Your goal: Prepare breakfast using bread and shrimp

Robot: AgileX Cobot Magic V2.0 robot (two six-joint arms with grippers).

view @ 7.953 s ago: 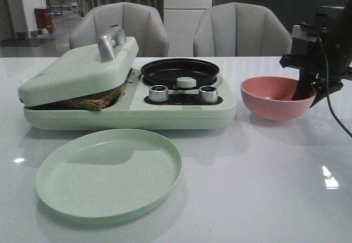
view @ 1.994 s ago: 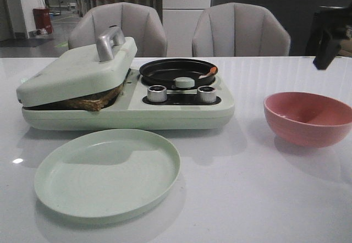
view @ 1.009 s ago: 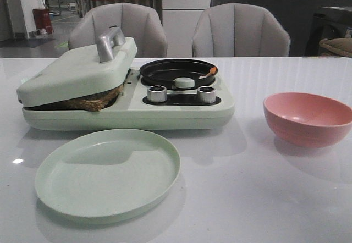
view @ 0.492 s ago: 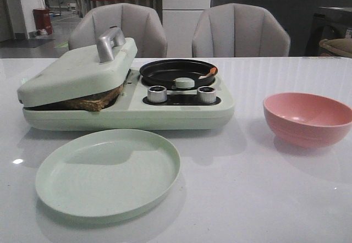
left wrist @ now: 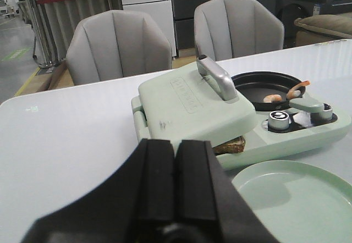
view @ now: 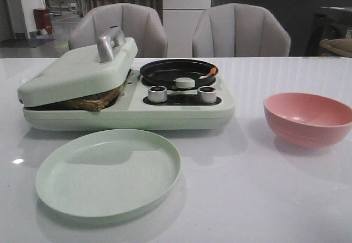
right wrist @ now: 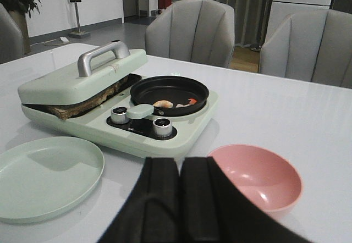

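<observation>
The bread (view: 91,101) lies in the pale green breakfast maker (view: 126,114) under its lowered lid (view: 77,70); only a brown crust edge shows, and the same bread (right wrist: 71,109) (left wrist: 231,144) shows in both wrist views. Orange-pink shrimp (view: 211,72) lie in the maker's black round pan (view: 176,70); two shrimp pieces (right wrist: 163,104) (left wrist: 273,97) show in the wrist views. My left gripper (left wrist: 175,147) is shut and empty, back from the maker's lid side. My right gripper (right wrist: 180,165) is shut and empty, near the pink bowl. Neither arm shows in the front view.
An empty pale green plate (view: 108,171) sits in front of the maker. An empty pink bowl (view: 308,119) stands to the right of it. Two knobs (view: 158,93) and the pan's pale green handle are on the maker's front. Two grey chairs (view: 239,31) stand behind the table.
The right arm, earlier over the pink bowl, has left the front view. The bowl now sits farther right and nearer. Shrimp now show in the pan. Nothing has moved in the last second.
</observation>
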